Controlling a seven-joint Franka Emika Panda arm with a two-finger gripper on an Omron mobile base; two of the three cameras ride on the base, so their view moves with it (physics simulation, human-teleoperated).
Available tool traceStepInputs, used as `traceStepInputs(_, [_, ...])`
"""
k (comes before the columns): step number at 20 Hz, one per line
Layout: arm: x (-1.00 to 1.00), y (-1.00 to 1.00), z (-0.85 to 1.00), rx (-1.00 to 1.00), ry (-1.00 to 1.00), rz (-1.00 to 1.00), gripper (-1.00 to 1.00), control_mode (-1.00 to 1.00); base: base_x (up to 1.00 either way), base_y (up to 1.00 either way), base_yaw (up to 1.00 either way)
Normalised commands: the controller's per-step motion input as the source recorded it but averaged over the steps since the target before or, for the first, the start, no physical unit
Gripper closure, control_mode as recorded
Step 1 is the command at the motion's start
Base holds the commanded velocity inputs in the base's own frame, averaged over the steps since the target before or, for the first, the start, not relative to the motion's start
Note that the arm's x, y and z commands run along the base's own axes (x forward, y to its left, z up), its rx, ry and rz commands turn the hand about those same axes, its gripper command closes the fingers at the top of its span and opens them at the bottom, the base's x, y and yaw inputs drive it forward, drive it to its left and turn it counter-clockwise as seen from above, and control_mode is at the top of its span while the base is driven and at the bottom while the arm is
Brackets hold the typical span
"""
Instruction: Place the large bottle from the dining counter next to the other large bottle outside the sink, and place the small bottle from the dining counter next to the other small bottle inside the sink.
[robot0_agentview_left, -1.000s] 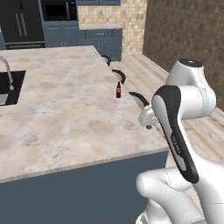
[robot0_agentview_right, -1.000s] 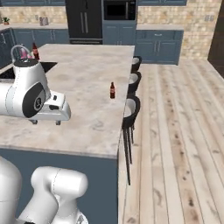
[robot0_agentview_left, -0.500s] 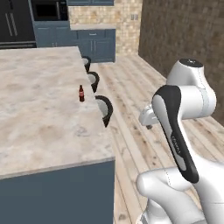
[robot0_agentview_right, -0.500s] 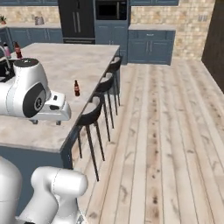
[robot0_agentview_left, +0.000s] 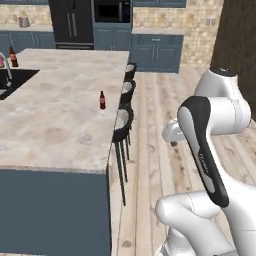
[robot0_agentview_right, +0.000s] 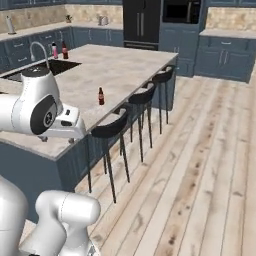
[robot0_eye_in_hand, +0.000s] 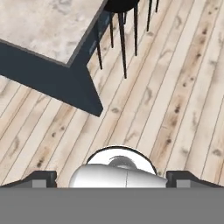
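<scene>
The pincer (robot0_eye_in_hand: 112, 177) hangs high over the plank floor (robot0_eye_in_hand: 175, 100), its two tips set wide apart at the bottom corners of the hand view and holding nothing. At ten o'clock from it in that view stands the near corner of the table (robot0_eye_in_hand: 48, 26), with the dark side panel below and thin black stool legs (robot0_eye_in_hand: 124, 39) at twelve o'clock. In the left base view three black bar stools (robot0_agentview_left: 121, 122) line the table's right edge, between the arm and the tabletop. Just beyond the nearest stool, at about eleven o'clock from the arm's elbow, a small dark bottle (robot0_agentview_left: 102, 100) stands upright near that edge, alone on the marble. Farther back at ten o'clock lies the sink (robot0_agentview_left: 12, 82) with its curved faucet (robot0_agentview_right: 40, 52); a dark bottle (robot0_agentview_left: 13, 57) stands upright on the table past the sink's far rim, and the right base view shows a paler bottle (robot0_agentview_right: 54, 50) just beside it. Blue cabinets (robot0_agentview_left: 157, 50) and a black fridge (robot0_agentview_left: 72, 22) close the far wall.
</scene>
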Motion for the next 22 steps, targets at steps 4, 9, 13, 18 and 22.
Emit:
traceStepInputs(4, [0.0,0.0,0.0,0.0,0.0,0.0,-1.0,1.0,0.27,-0.33,0.91])
traceStepInputs(9, [0.0,0.0,0.0,0.0,0.0,0.0,-1.0,1.0,0.22,-0.58,0.85])
traceStepInputs(13, [0.0,0.0,0.0,0.0,0.0,0.0,-1.0,1.0,0.08,-0.97,0.65])
traceStepInputs(18, [0.0,0.0,0.0,0.0,0.0,0.0,-1.0,1.0,0.09,-1.0,0.49])
traceStepInputs(22, [0.0,0.0,0.0,0.0,0.0,0.0,-1.0,1.0,0.26,-1.0,0.32])
